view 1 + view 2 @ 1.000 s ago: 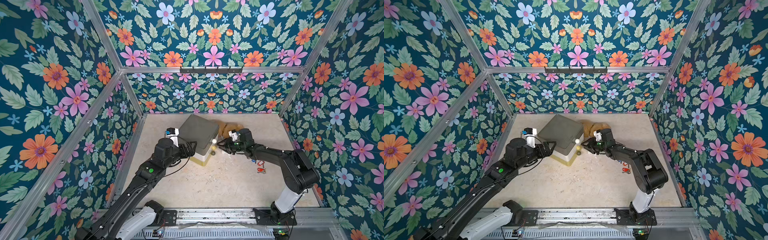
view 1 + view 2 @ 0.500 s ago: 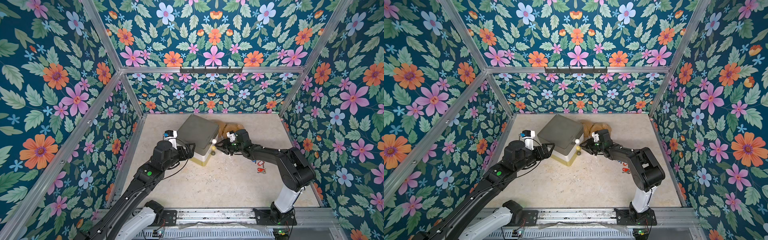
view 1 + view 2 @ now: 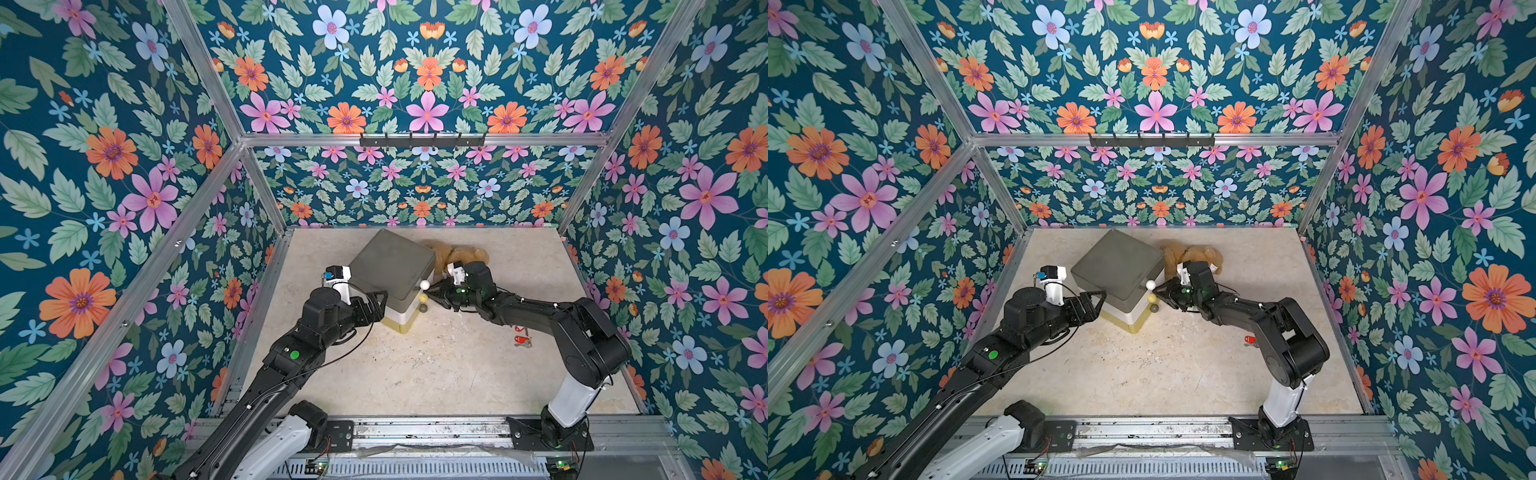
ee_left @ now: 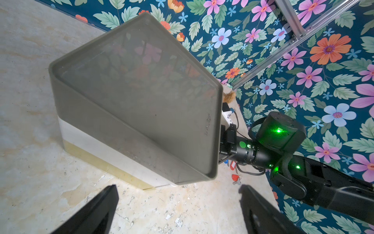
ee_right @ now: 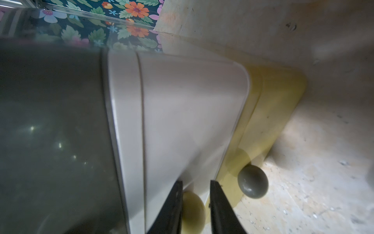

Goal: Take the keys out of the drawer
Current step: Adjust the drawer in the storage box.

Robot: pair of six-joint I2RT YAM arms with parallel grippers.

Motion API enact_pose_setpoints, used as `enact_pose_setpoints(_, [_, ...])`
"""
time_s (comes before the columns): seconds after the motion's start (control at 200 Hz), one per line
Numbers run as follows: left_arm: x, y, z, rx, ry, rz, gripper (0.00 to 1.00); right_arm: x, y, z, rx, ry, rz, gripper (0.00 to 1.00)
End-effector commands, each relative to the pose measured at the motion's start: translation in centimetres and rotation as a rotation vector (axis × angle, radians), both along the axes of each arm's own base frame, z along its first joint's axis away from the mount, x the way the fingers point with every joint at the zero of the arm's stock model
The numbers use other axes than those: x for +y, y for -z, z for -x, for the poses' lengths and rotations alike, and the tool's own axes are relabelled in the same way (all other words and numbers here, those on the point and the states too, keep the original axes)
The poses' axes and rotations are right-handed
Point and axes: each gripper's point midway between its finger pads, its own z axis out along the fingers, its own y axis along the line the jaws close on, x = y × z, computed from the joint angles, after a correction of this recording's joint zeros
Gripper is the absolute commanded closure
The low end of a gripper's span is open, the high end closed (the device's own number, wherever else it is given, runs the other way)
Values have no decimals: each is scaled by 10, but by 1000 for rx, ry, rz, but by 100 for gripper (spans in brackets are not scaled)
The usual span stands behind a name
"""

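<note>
Right wrist view: right end effector [image 5: 195, 183] straddling yellow drawer knob [image 5: 192, 210], grip not certain; left end effector [image 4: 178, 188] open beside drawer chest [image 4: 131, 91]; red-tagged keys [image 3: 521, 340] on bench [image 3: 415, 374], outside chest.

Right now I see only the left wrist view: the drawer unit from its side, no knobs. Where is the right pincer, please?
Observer: The right pincer is at the yellow knob of the white middle drawer, one finger on each side.
Operator: Is it clamped on that knob?
Observer: Not quite, I think. The right wrist view shows a sliver of gap beside the knob.
Operator: Are there other knobs on that front?
Observer: Yes, two. A white knob sits above the yellow one, and a grey knob sits below it, on the yellow bottom drawer.
</note>
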Motion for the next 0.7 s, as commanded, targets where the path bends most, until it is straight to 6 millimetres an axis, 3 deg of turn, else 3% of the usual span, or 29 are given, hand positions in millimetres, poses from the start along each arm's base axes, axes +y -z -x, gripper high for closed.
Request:
enact_pose_setpoints(0.0, [3, 0, 0, -1, -12, -2, 1, 14, 0, 31, 58, -104, -37, 74])
enact_pose_setpoints(0.345, [7, 2, 4, -5, -21, -8, 1, 23, -4, 52, 69, -103, -48, 74])
enact_pose_setpoints(0.495, [8, 3, 6, -2, -20, -8, 1, 9, 7, 46, 76, -65, -4, 64])
enact_pose_setpoints(0.625, [11, 4, 9, 0, -25, -8, 1, -16, 17, 38, 86, -8, 6, 58])
enact_pose_setpoints(0.64, [11, 4, 10, 0, -25, -7, 1, -18, 7, 38, 62, -3, -10, 58])
enact_pose_setpoints(0.7, [12, 7, 12, 5, -25, -7, 1, -24, 9, 41, 64, -4, -11, 57])
